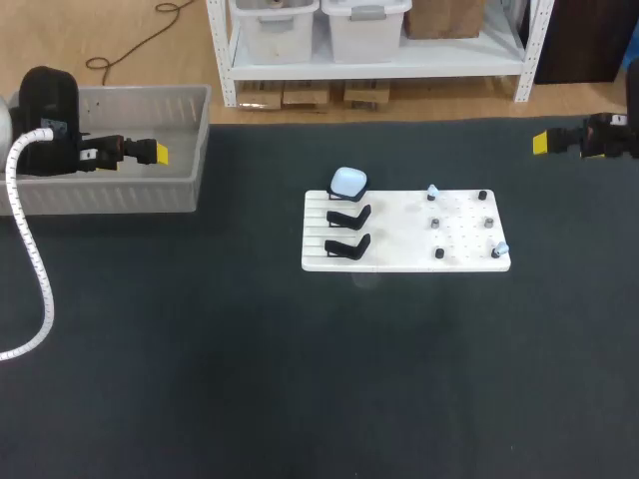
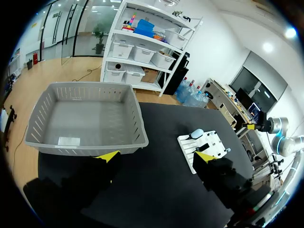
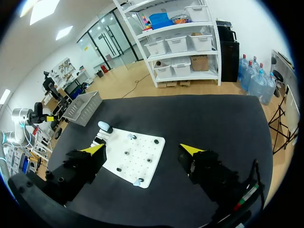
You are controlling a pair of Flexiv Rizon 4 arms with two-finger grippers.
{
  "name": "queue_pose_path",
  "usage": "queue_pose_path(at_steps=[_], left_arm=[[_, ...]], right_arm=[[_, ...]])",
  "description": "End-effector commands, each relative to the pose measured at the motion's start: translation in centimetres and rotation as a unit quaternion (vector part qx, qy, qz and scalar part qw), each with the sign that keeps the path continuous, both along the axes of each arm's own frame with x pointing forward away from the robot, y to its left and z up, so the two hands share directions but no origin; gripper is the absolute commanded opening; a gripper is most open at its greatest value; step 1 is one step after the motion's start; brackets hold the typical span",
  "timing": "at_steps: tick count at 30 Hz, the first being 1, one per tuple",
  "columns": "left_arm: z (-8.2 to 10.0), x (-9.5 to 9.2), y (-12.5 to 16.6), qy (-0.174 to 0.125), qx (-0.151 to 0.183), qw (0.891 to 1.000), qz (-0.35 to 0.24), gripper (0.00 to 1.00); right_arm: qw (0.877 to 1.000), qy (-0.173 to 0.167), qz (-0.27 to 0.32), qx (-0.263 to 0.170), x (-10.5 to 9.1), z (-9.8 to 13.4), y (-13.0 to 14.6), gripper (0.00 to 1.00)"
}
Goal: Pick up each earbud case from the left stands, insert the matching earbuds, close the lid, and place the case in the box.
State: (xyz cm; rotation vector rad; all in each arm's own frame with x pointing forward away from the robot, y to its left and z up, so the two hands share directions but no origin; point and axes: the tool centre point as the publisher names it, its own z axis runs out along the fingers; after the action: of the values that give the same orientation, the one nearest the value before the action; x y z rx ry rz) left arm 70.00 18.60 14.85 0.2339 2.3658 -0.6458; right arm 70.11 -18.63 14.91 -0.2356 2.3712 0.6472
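Head view puts the lone earbud case (image 1: 347,182) at the upper-left corner of the white board (image 1: 399,251) at frame centre, so the left pincer (image 1: 156,153), wide and empty by the box (image 1: 110,195) at upper left, should straddle the case's sides squarely, with the right pincer (image 1: 540,143) equally wide and empty at upper right.

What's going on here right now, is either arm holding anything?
Neither arm holds anything. The left gripper hangs open at the grey basket; the right gripper is open at the table's far right. One earbud case sits on the white board's rear stand; the two other stands are bare. Two pale earbuds wait on its right part.
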Motion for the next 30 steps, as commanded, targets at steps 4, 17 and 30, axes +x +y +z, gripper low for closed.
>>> queue_pose_path(at_steps=[4, 17, 30], left_arm=[[0.1, 0.0, -0.1, 0.002, 0.003, 1.0, 0.002, 1.0], [2.0, 0.2, 0.2, -0.067, -0.005, 0.997, -0.046, 1.0], [4.6, 0.4, -0.6, -0.183, 0.052, 0.972, -0.137, 1.0]], right_arm=[[1.0, 0.0, 0.0, -0.001, 0.0, 0.0, 0.0, 1.0], [1.0, 0.0, 0.0, -0.001, 0.0, 0.0, 0.0, 1.0], [1.0, 0.0, 0.0, -0.001, 0.0, 0.0, 0.0, 1.0]])
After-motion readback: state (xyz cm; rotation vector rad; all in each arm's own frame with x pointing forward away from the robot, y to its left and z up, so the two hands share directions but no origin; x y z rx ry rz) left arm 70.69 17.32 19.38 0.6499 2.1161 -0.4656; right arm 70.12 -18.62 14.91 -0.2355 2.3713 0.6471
